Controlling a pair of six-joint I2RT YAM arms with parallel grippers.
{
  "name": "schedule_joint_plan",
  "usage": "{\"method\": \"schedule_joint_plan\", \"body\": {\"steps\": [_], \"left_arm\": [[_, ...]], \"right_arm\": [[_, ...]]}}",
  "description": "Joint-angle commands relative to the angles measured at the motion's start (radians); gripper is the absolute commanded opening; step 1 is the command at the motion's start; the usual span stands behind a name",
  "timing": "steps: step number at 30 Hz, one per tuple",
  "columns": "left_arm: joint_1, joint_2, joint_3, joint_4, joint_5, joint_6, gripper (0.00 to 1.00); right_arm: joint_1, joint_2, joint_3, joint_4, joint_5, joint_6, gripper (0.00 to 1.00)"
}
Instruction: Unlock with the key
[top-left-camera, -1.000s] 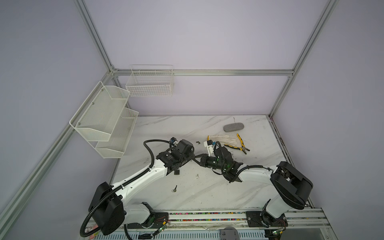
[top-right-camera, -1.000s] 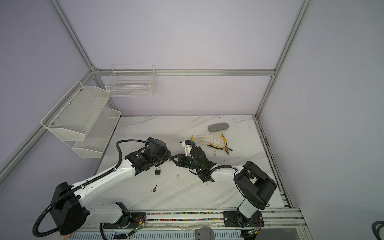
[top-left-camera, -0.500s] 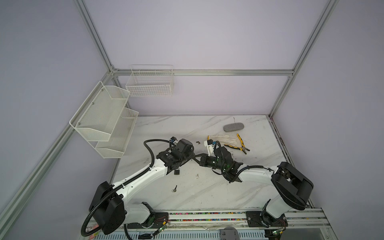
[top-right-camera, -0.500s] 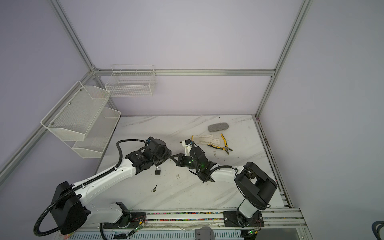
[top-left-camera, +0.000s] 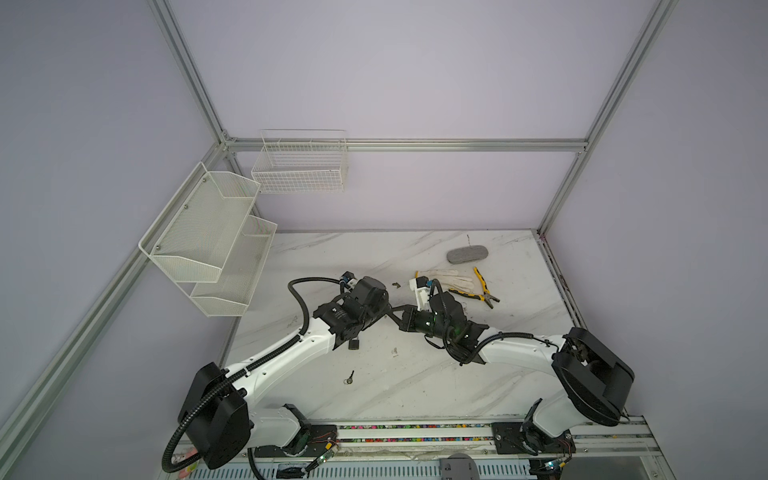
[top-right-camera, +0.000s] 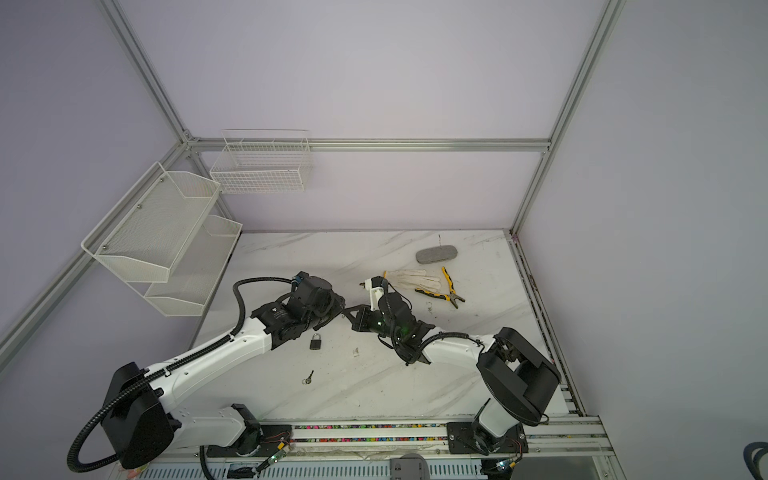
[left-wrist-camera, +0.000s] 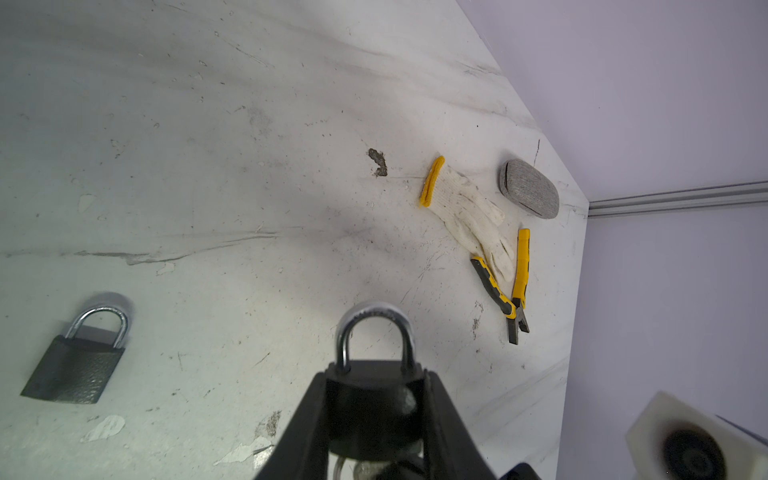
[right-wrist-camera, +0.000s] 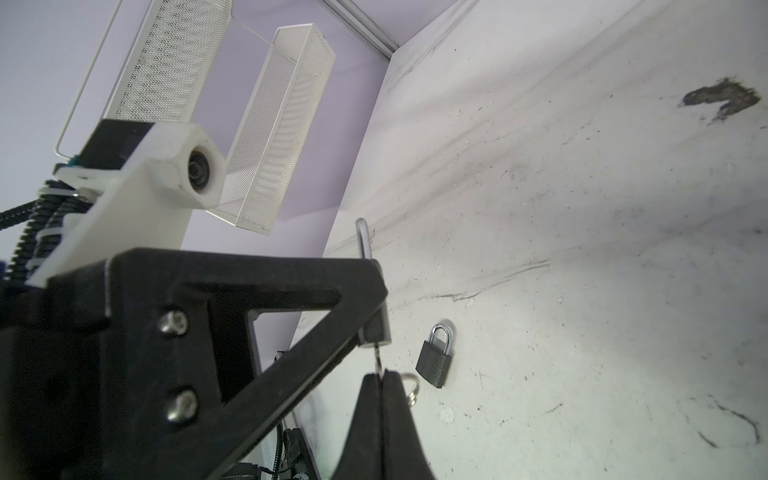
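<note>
In a top view, my left gripper (top-right-camera: 336, 308) and right gripper (top-right-camera: 350, 312) meet near the spare padlock (top-right-camera: 315, 341), which lies on the desk (top-right-camera: 415, 374). Left wrist view: the left gripper pinches the held padlock (left-wrist-camera: 374, 374) by its body, shackle (left-wrist-camera: 376, 328) closed. Right wrist view: the right gripper, pressed together on the key (right-wrist-camera: 377, 356), has the blade at the keyhole. An off-axis twist could bind it or slip the held padlock.

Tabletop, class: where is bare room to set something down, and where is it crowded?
Free: the back strip behind the left gripper and the front between loose key and right arm. Crowded around glove, pliers, grey case.
</note>
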Motion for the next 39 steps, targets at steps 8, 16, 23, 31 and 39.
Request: {"method": "schedule_joint_plan", "body": {"steps": [8, 16, 23, 31, 39], "left_arm": [[-0.029, -0.030, -0.013, 0.078, 0.000, 0.018, 0.00], [-0.023, -0.039, -0.014, 0.083, -0.035, 0.024, 0.00], [-0.022, -0.043, -0.015, 0.107, -0.037, 0.019, 0.00], [-0.022, -0.050, -0.018, 0.111, -0.043, 0.004, 0.00], [-0.021, -0.057, -0.032, 0.124, -0.042, -0.017, 0.00]], "right_arm": [[0.012, -0.059, 0.028, -0.094, 0.021, -0.017, 0.14], [0.029, -0.074, 0.032, -0.119, -0.006, 0.014, 0.22], [0.038, -0.047, 0.040, -0.094, -0.007, 0.063, 0.26], [0.038, -0.048, 0.010, -0.050, 0.011, 0.134, 0.30], [0.039, -0.105, -0.017, -0.024, 0.067, 0.147, 0.30]]}}
